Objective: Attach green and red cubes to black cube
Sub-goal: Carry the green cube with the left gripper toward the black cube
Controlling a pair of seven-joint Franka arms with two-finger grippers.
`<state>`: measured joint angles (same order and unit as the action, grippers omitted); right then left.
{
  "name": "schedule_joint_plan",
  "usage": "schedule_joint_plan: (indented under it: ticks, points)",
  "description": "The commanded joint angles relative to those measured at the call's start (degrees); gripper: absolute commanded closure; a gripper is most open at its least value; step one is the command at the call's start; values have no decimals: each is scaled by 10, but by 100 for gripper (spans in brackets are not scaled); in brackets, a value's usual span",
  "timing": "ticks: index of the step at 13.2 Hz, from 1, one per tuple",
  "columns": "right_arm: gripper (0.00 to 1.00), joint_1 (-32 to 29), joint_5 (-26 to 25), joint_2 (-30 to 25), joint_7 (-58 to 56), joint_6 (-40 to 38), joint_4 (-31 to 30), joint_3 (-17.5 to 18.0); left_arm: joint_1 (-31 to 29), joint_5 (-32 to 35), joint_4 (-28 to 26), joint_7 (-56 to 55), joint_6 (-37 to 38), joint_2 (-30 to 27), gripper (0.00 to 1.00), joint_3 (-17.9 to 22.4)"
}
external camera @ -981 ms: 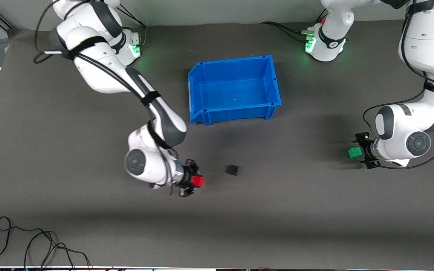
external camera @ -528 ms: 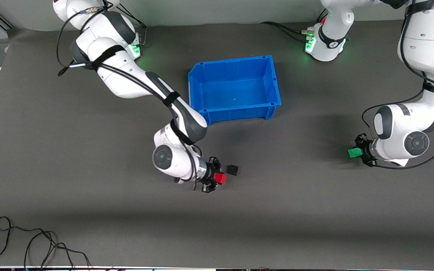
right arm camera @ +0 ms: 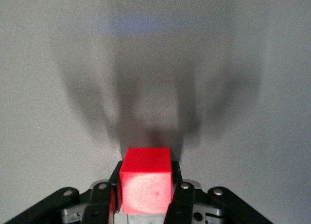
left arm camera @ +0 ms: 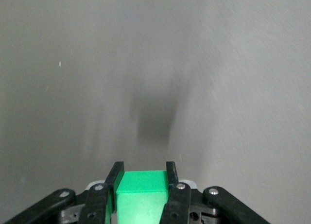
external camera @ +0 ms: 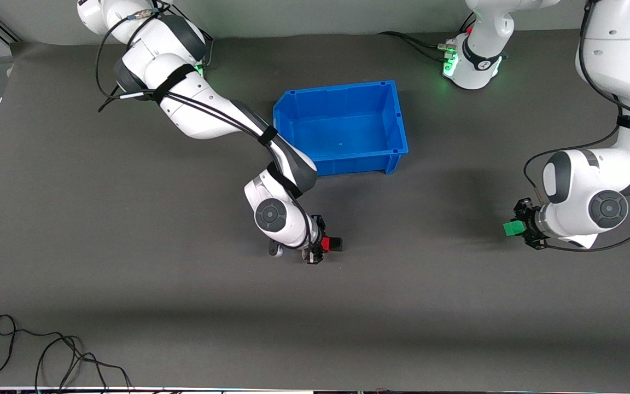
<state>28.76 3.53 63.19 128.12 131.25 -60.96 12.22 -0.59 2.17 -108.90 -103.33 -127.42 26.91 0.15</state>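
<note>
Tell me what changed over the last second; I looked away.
The right gripper carried the red cube across to the black cube; they now look in contact. The left gripper closed its fingers on the green cube. The blue bin stayed put.

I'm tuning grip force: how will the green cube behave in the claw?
Probably rigid: the green cube keeps crisp edges between the left claw fingers. Flat faces suggest it won't roll, and likely sits squarely. Its smooth surface might slip under a light squeeze.
</note>
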Motion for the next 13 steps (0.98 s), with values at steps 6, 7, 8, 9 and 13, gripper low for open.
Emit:
schedule_joint_plan:
  ticks: [6,7,8,9,13]
  points:
    - [84,-2,-9,1,16,-14,8,-7,144,-52,86,-70,17,4,100,-4]
    - [84,-5,-5,0,17,-13,9,-6,165,-53,98,-84,12,11,100,-4]
    - [84,-5,16,2,16,-6,21,-6,184,-53,110,-88,9,21,100,-4]
    - [84,-5,33,8,17,14,28,-5,204,-54,124,-91,0,34,100,-4]
    - [84,3,38,11,33,29,32,0,273,-53,146,-132,-69,79,100,-4]
